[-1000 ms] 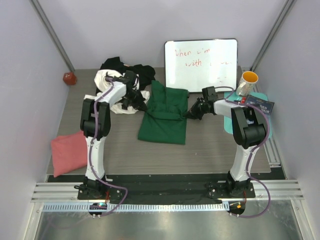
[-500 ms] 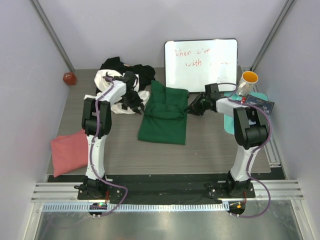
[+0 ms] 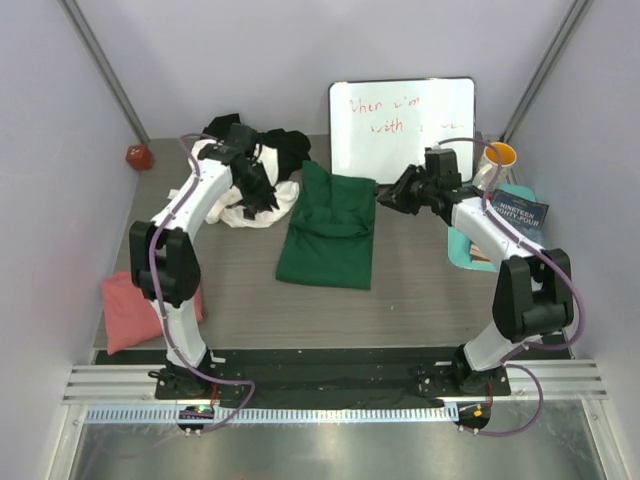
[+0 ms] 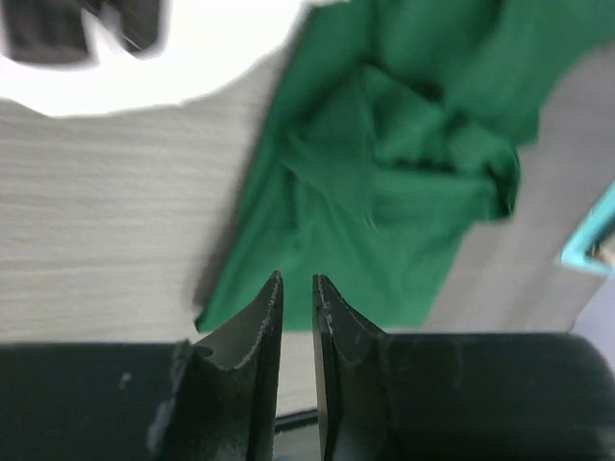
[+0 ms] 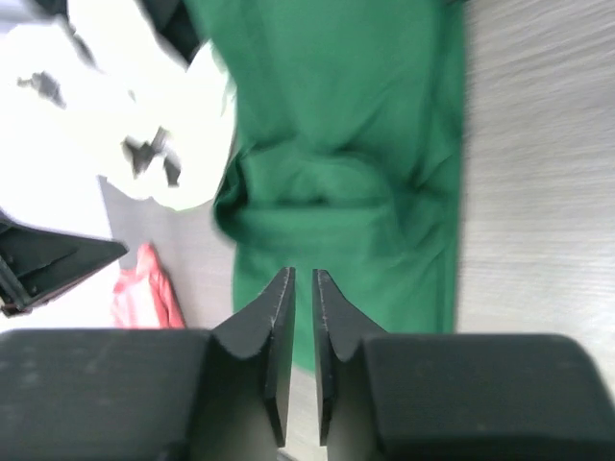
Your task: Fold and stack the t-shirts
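Observation:
The dark green t-shirt [image 3: 328, 232] lies partly folded and rumpled at the table's middle, also seen in both wrist views [image 4: 404, 173] [image 5: 356, 144]. A white t-shirt [image 3: 250, 208] and a black t-shirt [image 3: 285, 148] sit in a heap at the back left. The salmon pink t-shirt [image 3: 130, 305] rests folded at the near left. My left gripper [image 3: 262, 188] hovers over the heap, left of the green tee, its jaws a narrow slit apart and empty [image 4: 296, 280]. My right gripper [image 3: 386, 196] hangs just right of the green tee's top corner, also slightly open and empty [image 5: 303, 276].
A whiteboard [image 3: 402, 130] leans at the back centre. A yellow mug [image 3: 497, 160], a dark book [image 3: 520, 212] and a teal mat [image 3: 468, 248] are at the back right. A red ball [image 3: 139, 156] lies at the far left.
Both grippers parted their jaws, let go of the green tee and drew back from its edges. The left arm swung up and back; the right arm lifted straight up.

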Tool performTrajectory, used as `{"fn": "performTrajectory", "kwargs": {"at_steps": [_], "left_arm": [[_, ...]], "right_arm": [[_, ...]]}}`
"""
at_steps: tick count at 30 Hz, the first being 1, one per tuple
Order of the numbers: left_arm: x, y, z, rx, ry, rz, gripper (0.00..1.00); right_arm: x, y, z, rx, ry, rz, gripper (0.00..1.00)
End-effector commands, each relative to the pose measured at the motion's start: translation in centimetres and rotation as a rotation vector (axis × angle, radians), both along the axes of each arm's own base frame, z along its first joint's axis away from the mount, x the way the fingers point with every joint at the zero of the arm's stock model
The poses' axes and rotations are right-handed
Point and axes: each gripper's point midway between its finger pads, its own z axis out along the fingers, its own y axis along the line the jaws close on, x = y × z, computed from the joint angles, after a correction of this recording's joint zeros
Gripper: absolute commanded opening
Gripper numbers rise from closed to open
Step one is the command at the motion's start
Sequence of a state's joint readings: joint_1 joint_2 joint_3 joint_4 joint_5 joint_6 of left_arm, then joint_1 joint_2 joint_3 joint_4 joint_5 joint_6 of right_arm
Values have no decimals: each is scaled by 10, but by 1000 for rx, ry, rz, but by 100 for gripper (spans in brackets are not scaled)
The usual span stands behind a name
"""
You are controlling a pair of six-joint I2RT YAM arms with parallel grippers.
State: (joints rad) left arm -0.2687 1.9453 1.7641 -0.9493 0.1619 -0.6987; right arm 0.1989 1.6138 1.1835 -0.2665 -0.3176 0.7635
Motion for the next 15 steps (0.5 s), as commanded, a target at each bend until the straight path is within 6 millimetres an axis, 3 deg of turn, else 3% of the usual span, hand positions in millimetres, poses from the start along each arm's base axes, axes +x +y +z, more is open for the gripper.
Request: {"fn": "performTrajectory", "kwargs": {"at_steps": [1,2,5,9,11,15], "left_arm": [[-30,-42,5,-55,-44,-184,17],[-38,-53,-1,-48,-33,-216,11],[-54,-69,-29,-25,26,-274,0],[-71,-78,-70,30,104,-319,0],[-78,-79,-91,64,138,-329,0],[-93,-72,-119,112,201,-316,0]], "right_arm": [[-44,32,-3,-43,10,143,18],[-57,46,-11,-63,26,184,11],[-77,64,-45,-132,96,235,4],[-99,72,-96,-216,211,290,1],[-108,66,-121,-273,270,292,1],[-122,62,-145,-360,313,303,1]]}}
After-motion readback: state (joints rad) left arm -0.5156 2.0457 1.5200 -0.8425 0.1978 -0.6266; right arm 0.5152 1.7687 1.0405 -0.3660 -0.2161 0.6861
